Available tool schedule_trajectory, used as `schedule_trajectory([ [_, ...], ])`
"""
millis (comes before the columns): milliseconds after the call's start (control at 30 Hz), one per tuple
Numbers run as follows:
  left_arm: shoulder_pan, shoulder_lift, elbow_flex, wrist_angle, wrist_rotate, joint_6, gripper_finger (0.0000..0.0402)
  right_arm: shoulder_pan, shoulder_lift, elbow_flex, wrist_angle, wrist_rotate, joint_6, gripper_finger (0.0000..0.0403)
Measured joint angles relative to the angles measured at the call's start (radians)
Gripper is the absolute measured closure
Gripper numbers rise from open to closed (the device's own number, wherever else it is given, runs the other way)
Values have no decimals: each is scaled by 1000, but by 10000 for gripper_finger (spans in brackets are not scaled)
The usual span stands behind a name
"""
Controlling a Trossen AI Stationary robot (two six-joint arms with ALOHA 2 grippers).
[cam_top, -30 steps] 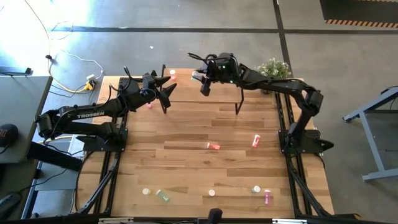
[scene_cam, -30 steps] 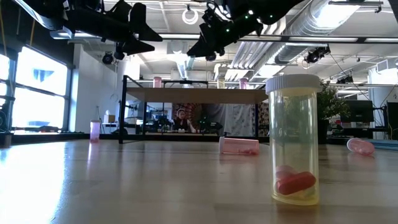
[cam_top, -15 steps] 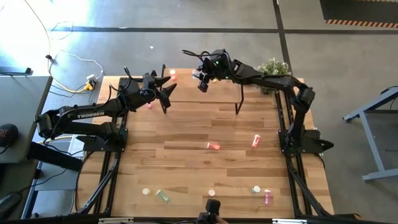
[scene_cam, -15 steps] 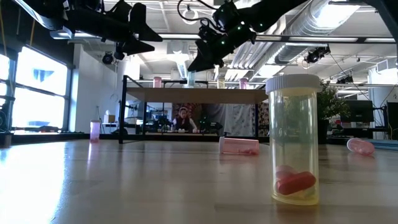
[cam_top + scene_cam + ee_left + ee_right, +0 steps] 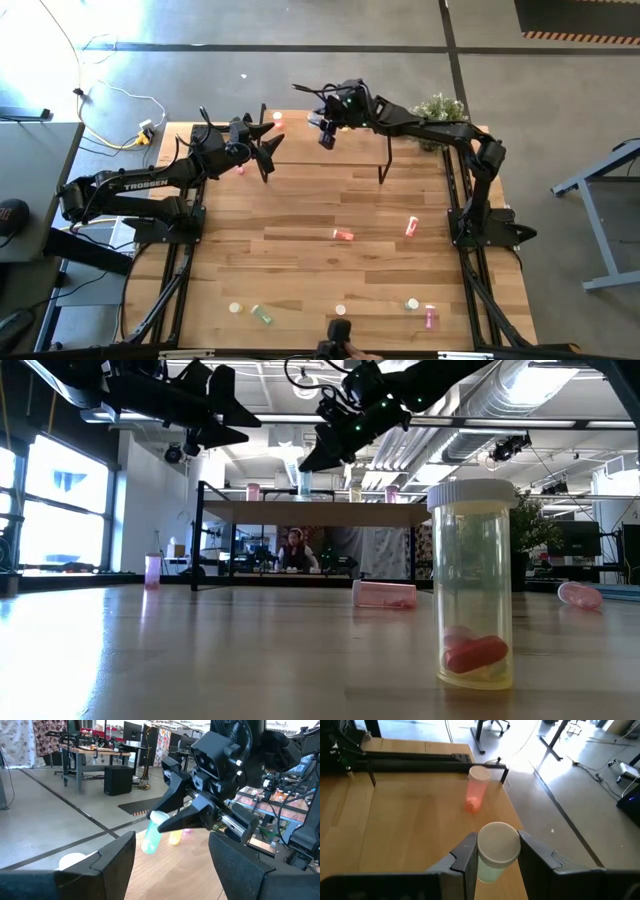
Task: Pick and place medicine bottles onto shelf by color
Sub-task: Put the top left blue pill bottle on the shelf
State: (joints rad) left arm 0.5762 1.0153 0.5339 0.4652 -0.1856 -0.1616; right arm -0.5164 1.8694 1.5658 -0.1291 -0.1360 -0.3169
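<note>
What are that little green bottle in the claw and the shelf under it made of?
The green bottle looks like translucent plastic with a matte white cap: light passes through it. The shelf top looks like light wood, with visible grain and plank seams; its thin black legs appear metal.

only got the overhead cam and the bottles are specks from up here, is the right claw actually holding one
Observer: Yes. Its wrist camera shows the right claw shut on a green bottle with a pale cap.
Operator: is it over the shelf
Observer: Yes, over the shelf, near one edge. A pinkish-red bottle already sits on the shelf just ahead of it.
Operator: left claw carrying anything
Observer: No. The left claw is open and empty, pointed at the right one.
</note>
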Motion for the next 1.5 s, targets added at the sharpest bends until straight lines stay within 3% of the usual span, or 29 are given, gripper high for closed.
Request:
schedule_trajectory([
  [333, 0, 0, 0, 0, 0, -1, 159, -3, 1, 25, 44, 13, 39, 298],
  [533, 0, 0, 0, 0, 0, -2, 159, -7, 9, 24, -17, 12, 80, 298],
  [1500, -1, 0, 0, -6, 0, 0, 159, -7, 68, 22, -53, 9, 49, 294],
])
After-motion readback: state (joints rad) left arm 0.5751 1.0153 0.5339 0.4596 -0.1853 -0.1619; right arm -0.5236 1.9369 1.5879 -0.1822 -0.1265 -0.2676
